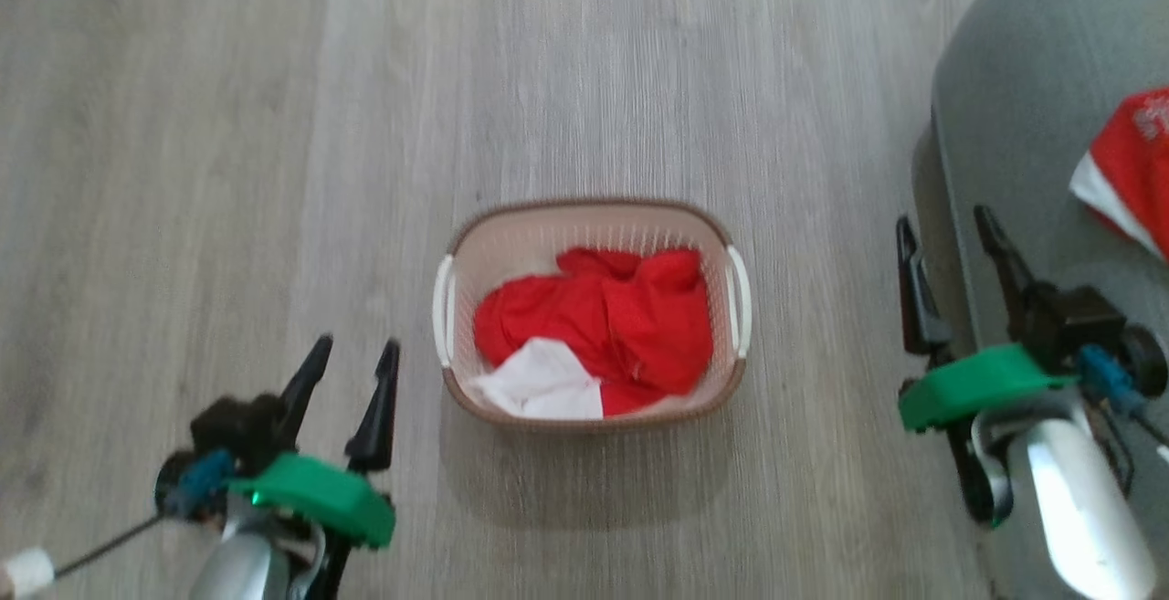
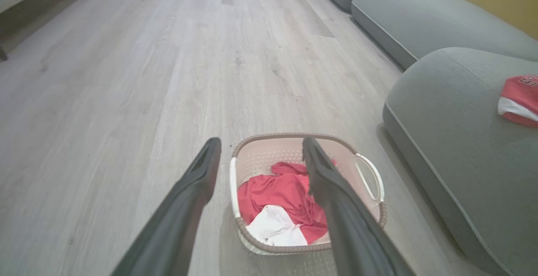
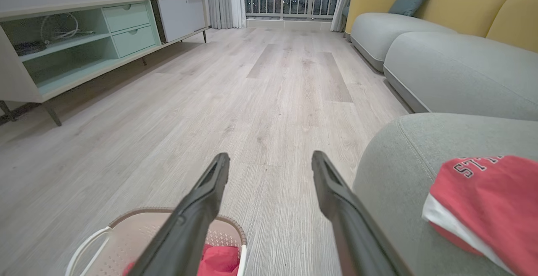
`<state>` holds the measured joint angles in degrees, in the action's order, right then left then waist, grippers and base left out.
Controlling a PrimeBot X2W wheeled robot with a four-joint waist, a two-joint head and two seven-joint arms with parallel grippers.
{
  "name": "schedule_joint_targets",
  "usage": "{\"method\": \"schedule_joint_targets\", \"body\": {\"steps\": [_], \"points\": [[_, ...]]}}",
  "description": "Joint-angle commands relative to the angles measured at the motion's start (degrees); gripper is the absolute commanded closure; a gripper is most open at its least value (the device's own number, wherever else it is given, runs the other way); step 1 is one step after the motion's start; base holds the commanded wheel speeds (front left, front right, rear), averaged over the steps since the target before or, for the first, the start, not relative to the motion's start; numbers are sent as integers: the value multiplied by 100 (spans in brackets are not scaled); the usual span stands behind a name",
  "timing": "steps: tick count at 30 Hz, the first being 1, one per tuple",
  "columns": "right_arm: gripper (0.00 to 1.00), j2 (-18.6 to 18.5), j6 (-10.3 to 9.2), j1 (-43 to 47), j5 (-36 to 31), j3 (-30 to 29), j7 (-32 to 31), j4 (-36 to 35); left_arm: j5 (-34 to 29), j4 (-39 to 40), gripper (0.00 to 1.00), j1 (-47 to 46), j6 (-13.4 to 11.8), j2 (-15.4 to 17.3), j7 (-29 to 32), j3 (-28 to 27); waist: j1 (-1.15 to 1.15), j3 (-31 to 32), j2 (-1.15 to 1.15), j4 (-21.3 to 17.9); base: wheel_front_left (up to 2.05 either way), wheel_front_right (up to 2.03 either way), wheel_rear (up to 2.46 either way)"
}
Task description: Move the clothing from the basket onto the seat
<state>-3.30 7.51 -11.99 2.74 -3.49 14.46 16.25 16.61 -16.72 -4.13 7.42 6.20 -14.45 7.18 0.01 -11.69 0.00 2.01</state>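
Note:
The cream basket (image 1: 498, 235) with a brown rim stands on the wood floor, and red clothing (image 1: 621, 317) with a white panel lies crumpled inside it. One red garment (image 1: 1132, 166) with white trim lies on the grey seat (image 1: 1023, 107) at the right. My left gripper (image 1: 358, 353) hovers open and empty to the left of the basket. My right gripper (image 1: 945, 226) is open and empty at the seat's front edge, right of the basket. In the left wrist view the basket (image 2: 269, 145) shows between my fingers (image 2: 197, 179). The right wrist view shows the lettered garment (image 3: 487, 200) on the seat (image 3: 403, 171).
Pale wood floor (image 1: 274, 125) lies open all around the basket. More grey sofa sections (image 3: 441, 66) with yellow backs run along the right. A low mint-green cabinet (image 3: 84, 40) lines the far left wall, and curtains and a window close off the far end.

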Motion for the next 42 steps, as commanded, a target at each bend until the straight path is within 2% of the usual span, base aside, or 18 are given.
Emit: {"method": "schedule_joint_targets", "body": {"steps": [1, 11, 21, 33, 42], "points": [[0, 38, -2, -253, -77, 99, 53, -248, 70, 186, 0, -340, 6, 128, -55, -101, -1, -469, 0, -122, 0, 0, 0], [0, 41, -2, -895, -296, 61, 53, -847, 519, 36, 0, -1472, 7, 374, -55, 597, -1, -2009, 0, -328, 0, 0, 0], [0, 42, -2, -1238, -531, 3, 53, -1293, 640, -329, 0, -2652, 7, 485, -55, 1028, -1, -2934, 0, -400, 0, 0, 0], [0, 42, -2, -1340, -626, 11, 53, -1469, 553, -656, 0, -3661, 7, 465, -55, 1396, -1, -3460, 0, -413, 0, 0, 0], [0, 42, -2, -1374, -425, 108, 53, -1489, 364, -728, 0, -4296, 7, 481, -55, 1955, -1, -3638, 0, -687, 0, 0, 0]]}}
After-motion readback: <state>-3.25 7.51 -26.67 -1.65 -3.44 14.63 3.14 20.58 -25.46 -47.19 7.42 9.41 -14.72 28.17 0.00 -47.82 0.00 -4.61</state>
